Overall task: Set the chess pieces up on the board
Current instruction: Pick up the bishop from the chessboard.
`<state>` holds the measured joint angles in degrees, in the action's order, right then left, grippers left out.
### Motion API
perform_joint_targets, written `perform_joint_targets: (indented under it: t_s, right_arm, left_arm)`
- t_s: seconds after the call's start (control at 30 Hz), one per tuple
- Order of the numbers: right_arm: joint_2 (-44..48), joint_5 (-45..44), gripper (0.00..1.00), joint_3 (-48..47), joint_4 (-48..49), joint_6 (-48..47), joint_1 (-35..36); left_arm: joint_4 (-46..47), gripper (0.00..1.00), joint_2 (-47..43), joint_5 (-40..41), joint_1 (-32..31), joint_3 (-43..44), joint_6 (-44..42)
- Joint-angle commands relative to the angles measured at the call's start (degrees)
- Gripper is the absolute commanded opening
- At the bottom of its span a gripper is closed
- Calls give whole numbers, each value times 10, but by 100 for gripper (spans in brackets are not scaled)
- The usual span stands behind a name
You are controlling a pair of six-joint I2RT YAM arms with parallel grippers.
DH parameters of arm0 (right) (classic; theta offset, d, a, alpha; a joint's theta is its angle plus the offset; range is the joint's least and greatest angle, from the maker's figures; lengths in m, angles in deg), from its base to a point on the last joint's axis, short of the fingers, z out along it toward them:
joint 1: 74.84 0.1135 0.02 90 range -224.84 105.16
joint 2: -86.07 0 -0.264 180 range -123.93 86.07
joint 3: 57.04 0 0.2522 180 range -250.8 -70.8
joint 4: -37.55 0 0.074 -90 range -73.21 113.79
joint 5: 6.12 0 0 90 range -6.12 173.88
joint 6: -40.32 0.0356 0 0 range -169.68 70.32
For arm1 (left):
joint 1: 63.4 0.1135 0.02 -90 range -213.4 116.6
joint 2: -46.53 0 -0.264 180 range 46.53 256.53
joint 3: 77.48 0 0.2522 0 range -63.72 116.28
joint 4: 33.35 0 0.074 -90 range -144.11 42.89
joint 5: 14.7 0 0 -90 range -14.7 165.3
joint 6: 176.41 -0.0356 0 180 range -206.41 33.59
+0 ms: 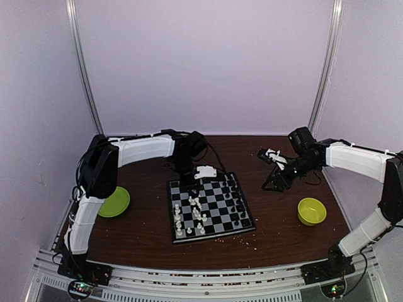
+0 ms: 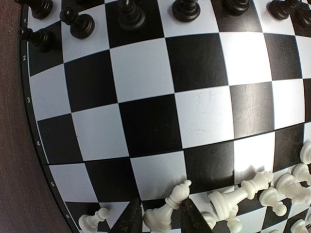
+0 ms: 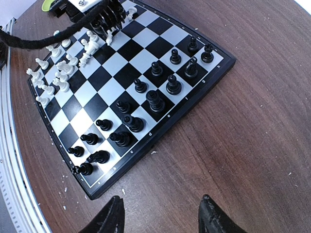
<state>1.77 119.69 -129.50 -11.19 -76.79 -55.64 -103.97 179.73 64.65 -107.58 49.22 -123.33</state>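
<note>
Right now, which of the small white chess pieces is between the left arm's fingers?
The tilted white piece with the ball-topped head, framed by the two dark fingers; the other white pieces lie outside them.

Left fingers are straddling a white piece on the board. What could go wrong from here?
1. The white piece between the left gripper fingers looks tilted, so it may pivot or squirt out as the jaws pinch.
2. Toppled white pieces lie right beside it; the fingers could nudge them across the board.
</note>
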Motion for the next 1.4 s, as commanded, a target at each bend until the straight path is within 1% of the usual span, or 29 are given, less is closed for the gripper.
perform_joint_targets:
  t_s: [0.0,0.1,0.2,0.33,0.57,0.7,0.8,1.07,1.2,1.27,1.37]
  right_arm:
    - [-4,5,52,-17,-6,-7,-3]
    - [-5,5,52,-17,-7,-7,-3]
    - [-4,6,52,-18,-7,-7,-3]
    - [-4,6,52,-18,-7,-6,-3]
    - [-7,5,52,-19,-8,-8,-3]
    - [-7,10,52,-20,-7,-4,-3]
    - [-1,22,52,-25,-7,13,-3]
    - [31,65,52,-54,2,77,-3]
    - [22,88,52,-88,7,132,3]
    - [10,79,52,-103,20,166,12]
    - [-26,64,51,-139,15,196,32]
  left_arm:
    - [3,28,-5,7,4,-14,6]
    - [3,34,-12,9,4,-29,10]
    - [3,34,-14,11,4,-35,11]
    - [8,32,-12,4,4,-31,12]
    - [8,25,-8,-9,4,-13,12]
    - [9,22,-17,-13,6,-10,20]
    - [22,20,-35,-34,11,-11,35]
    - [122,17,-104,-120,37,-62,115]
    - [209,15,-137,-162,41,-121,195]
    - [264,16,-156,-172,41,-156,250]
    - [368,17,-188,-210,41,-221,335]
